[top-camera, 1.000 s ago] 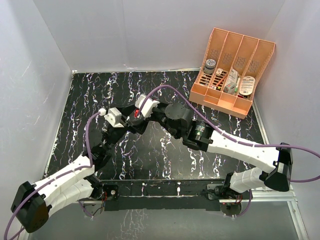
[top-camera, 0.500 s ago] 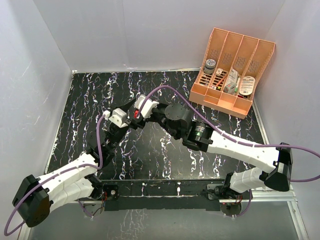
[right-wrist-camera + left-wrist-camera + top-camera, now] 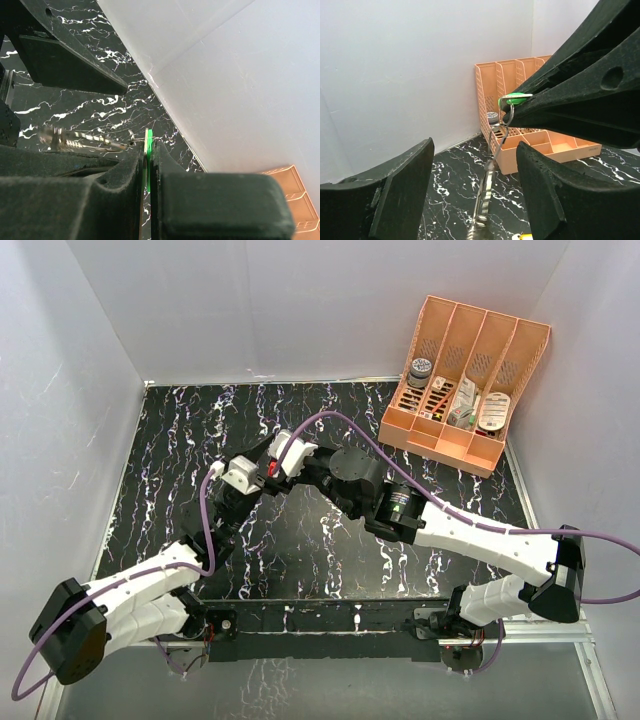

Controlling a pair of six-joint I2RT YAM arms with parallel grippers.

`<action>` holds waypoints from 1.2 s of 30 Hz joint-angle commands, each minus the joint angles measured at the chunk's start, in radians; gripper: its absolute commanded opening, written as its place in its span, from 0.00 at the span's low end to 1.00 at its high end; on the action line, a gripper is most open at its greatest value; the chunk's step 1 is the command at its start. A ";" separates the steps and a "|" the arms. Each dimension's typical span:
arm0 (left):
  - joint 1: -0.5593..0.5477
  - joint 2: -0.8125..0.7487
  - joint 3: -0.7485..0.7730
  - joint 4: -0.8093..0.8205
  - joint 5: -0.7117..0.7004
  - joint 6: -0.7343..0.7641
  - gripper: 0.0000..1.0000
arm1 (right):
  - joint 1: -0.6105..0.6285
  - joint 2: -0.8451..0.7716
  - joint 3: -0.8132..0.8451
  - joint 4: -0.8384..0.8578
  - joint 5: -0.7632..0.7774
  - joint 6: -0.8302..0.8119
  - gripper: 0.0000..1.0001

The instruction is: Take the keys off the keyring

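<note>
The right gripper (image 3: 148, 152) is clamped shut on the green key (image 3: 515, 99), which is pinched by its head and held above the table (image 3: 330, 550). The keyring (image 3: 484, 196) is seen hanging from that key, blurred. It lies between the fingers of the left gripper (image 3: 476, 200), whose jaws are parted, and is apart from both. An orange organizer (image 3: 540, 142) is seen behind, against the wall.

Keyring (image 3: 487, 186) hangs below key (image 3: 516, 99); organizer (image 3: 488, 95) behind, far right.
</note>
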 commanded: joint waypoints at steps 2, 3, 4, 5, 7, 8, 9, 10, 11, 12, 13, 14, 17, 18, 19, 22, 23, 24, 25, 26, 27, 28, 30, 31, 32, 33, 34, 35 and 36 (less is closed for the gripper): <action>-0.013 -0.005 -0.003 0.075 0.000 -0.012 0.64 | 0.003 -0.019 0.008 0.092 -0.002 0.010 0.00; -0.014 -0.002 -0.004 0.079 -0.006 -0.012 0.64 | 0.003 -0.019 0.008 0.092 -0.002 0.010 0.00; -0.015 0.001 -0.005 0.081 -0.012 -0.011 0.64 | 0.003 -0.018 0.009 0.092 -0.002 0.010 0.00; -0.015 0.005 -0.006 0.080 -0.016 -0.008 0.64 | 0.003 -0.018 0.010 0.092 -0.002 0.009 0.00; -0.016 0.013 -0.006 0.080 -0.021 -0.006 0.64 | 0.003 -0.016 0.011 0.092 -0.004 0.008 0.00; -0.018 0.019 -0.005 0.109 -0.021 -0.004 0.64 | 0.003 -0.015 0.012 0.092 -0.004 0.008 0.00; -0.018 0.024 -0.004 0.116 -0.022 -0.002 0.63 | 0.003 -0.015 0.013 0.093 -0.004 0.008 0.00; -0.018 0.029 -0.004 0.119 -0.024 0.000 0.63 | 0.005 -0.015 0.014 0.093 -0.005 0.009 0.00; -0.018 0.035 -0.004 0.124 -0.026 0.001 0.62 | 0.005 -0.015 0.015 0.093 -0.009 0.009 0.00; -0.018 0.040 -0.004 0.130 -0.026 0.004 0.61 | 0.004 -0.015 0.014 0.094 -0.012 0.009 0.00; -0.018 0.047 -0.005 0.135 -0.026 0.005 0.61 | 0.004 -0.016 0.013 0.094 -0.016 0.009 0.00; -0.020 0.052 -0.004 0.141 -0.026 0.005 0.60 | 0.004 -0.016 0.015 0.095 -0.017 0.008 0.00; -0.020 0.070 -0.005 0.159 -0.023 0.006 0.59 | 0.004 -0.014 0.015 0.097 -0.016 0.006 0.00; -0.019 0.074 -0.007 0.164 -0.022 0.009 0.59 | 0.004 -0.015 0.013 0.096 -0.015 0.005 0.00; -0.019 0.078 -0.008 0.170 -0.023 0.010 0.58 | 0.005 -0.015 0.012 0.097 -0.015 0.005 0.00; -0.020 0.084 -0.007 0.177 -0.026 0.014 0.58 | 0.005 -0.015 0.009 0.098 -0.015 0.004 0.00; -0.022 0.085 -0.007 0.178 -0.026 0.016 0.58 | 0.005 -0.015 0.007 0.100 -0.013 0.004 0.00; -0.021 0.086 -0.009 0.180 -0.027 0.019 0.58 | 0.005 -0.015 0.006 0.102 -0.013 0.004 0.00; -0.021 0.084 -0.010 0.184 -0.028 0.020 0.58 | 0.005 -0.015 0.004 0.103 -0.015 0.004 0.00; -0.021 0.083 -0.012 0.187 -0.030 0.022 0.58 | 0.005 -0.015 0.003 0.103 -0.016 0.004 0.00; -0.021 0.082 -0.014 0.190 -0.031 0.022 0.58 | 0.005 -0.015 0.002 0.104 -0.016 0.004 0.00; -0.022 0.078 -0.016 0.192 -0.031 0.022 0.58 | 0.005 -0.015 0.001 0.105 -0.016 0.004 0.00; -0.023 0.074 -0.019 0.188 -0.035 0.022 0.58 | 0.005 -0.016 -0.001 0.107 -0.015 0.004 0.00; -0.021 0.073 -0.020 0.185 -0.037 0.022 0.58 | 0.005 -0.016 -0.002 0.108 -0.016 0.004 0.00; -0.021 0.072 -0.022 0.183 -0.038 0.022 0.58 | 0.005 -0.017 -0.003 0.109 -0.017 0.004 0.00; -0.022 0.073 -0.024 0.185 -0.041 0.022 0.57 | 0.005 -0.018 -0.003 0.109 -0.019 0.004 0.00; -0.022 0.074 -0.026 0.188 -0.042 0.022 0.57 | 0.004 -0.018 -0.003 0.110 -0.021 0.004 0.00; -0.023 0.073 -0.028 0.191 -0.046 0.022 0.56 | 0.005 -0.019 -0.005 0.110 -0.022 0.004 0.00; -0.023 0.074 -0.029 0.196 -0.048 0.024 0.55 | 0.005 -0.018 -0.005 0.110 -0.022 0.004 0.00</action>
